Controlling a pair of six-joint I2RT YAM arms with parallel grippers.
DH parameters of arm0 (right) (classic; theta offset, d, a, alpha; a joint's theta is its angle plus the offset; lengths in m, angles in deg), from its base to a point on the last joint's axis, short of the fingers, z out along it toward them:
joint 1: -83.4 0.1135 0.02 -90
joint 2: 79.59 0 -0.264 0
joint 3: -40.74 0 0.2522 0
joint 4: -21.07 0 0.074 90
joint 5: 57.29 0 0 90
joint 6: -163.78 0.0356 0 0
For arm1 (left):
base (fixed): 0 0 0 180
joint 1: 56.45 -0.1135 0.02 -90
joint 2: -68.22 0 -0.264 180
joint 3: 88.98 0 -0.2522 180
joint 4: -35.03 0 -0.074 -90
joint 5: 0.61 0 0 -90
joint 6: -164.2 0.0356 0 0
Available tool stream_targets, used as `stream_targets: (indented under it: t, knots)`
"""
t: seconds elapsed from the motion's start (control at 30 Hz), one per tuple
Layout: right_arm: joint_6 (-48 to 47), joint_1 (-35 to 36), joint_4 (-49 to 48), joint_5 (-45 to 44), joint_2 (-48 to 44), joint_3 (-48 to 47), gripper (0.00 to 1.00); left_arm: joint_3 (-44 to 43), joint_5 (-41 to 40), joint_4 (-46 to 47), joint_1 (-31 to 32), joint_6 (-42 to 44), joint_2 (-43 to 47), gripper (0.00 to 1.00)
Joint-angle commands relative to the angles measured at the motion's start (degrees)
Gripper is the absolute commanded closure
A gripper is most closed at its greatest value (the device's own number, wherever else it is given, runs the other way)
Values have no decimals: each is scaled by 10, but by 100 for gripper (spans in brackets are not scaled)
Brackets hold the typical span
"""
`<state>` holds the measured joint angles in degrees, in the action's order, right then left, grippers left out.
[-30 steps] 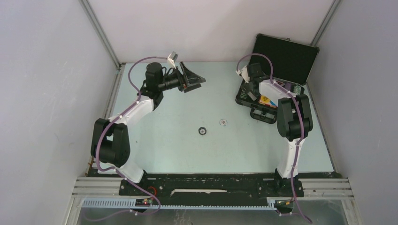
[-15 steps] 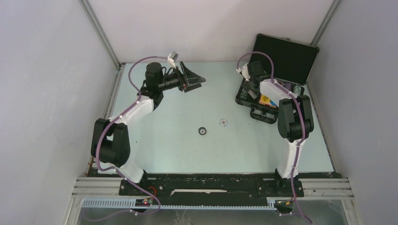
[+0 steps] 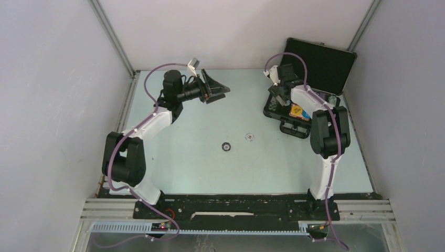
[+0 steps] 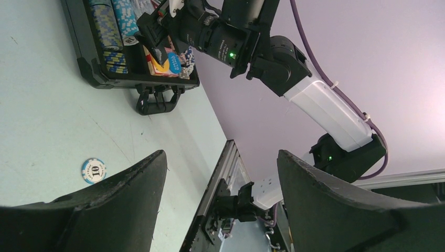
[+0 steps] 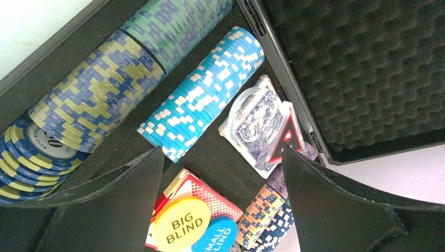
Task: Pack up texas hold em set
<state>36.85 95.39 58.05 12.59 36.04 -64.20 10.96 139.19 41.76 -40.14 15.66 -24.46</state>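
- Finds the black briefcase [image 3: 317, 67] open at the far right corner of the table [image 3: 199, 173], lid standing up toward the back wall and handle [image 3: 294, 129] pointing to the near side.
- Puts the right gripper [image 5: 221, 157] directly above the open base, jaws spread wide, nothing between them and no contact with the contents.
- Shows, under those jaws, a blue-and-yellow chip row [image 5: 94, 100] at the left, a green-and-blue chip row [image 5: 173, 26] beyond it, and a light-blue chip row [image 5: 204, 94] lying beside both.
- Sets a blue-backed card deck [image 5: 254, 123] just right of the light-blue row, with a red-and-black triangular token [image 5: 286, 139] resting on its corner.
- Reads "BIG BLIND" on a yellow disc [image 5: 181, 223] and "SMALL BLIND" on a blue disc [image 5: 216, 236], both lying on a red card deck [image 5: 223, 207], touching each other.
- Catches an orange-and-blue chip stack [image 5: 265, 212] just right of the red deck, partly hidden by the finger.
- Lines the lid with dark egg-crate foam [image 5: 362, 68].
- Leaves two loose chips on the bare table, well apart from the case: a dark chip [image 3: 226, 146] near the middle and a pale chip [image 3: 250, 137] just right of it.
- Holds the left gripper [image 4: 220, 163] raised at the far left, turned sideways toward the case, jaws wide apart and gripping nothing.
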Motion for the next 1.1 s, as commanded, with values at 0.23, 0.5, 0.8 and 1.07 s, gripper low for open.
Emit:
stream_targets:
  t: [0.23,0.5,0.8,1.07]
  knots:
    - [2,-6,5,-16,26,-41,8,19,12,23,-2,-7,1,18]
    - [22,2,13,4,-5,-18,6,18,13,25,-2,-7,2,17]
    - [33,5,17,19,-33,6,3,18,15,26,-2,-8,5,17]
    - [43,9,11,22,-75,24,1,18,15,25,-2,-7,10,17]
